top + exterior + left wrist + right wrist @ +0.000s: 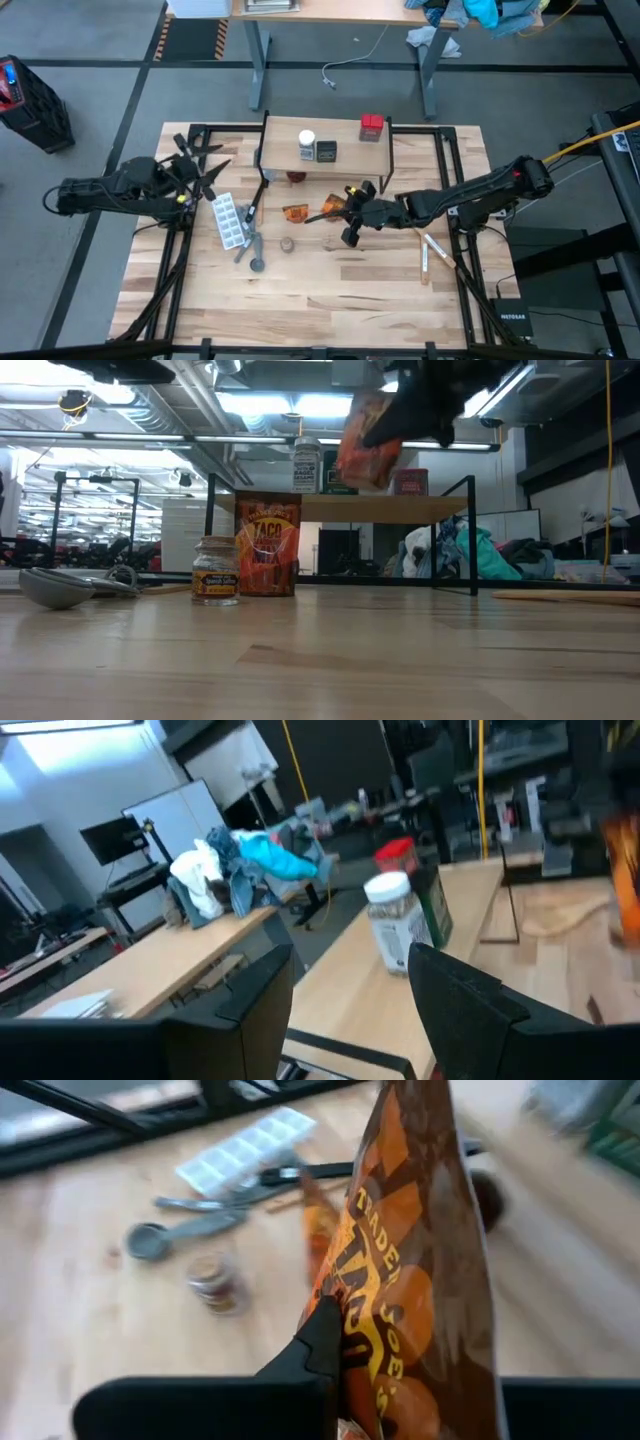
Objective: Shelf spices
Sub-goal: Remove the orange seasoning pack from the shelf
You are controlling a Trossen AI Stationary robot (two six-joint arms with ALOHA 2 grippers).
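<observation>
Two dark arms, yellow cable (585, 146)

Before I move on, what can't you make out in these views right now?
- Low view: right gripper lost in dark glare above the lifted orange packet.
- Right wrist view: the packet covers the middle-right, hiding what's behind it.
- Left wrist view: white-capped jar label blurred.
- High view: left gripper fingers indistinct.

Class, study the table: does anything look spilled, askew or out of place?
Nothing spilled. One orange taco seasoning packet hangs tilted in the right gripper, off the table; a second orange packet stands on the wooden table, not the light-wood shelf.
</observation>
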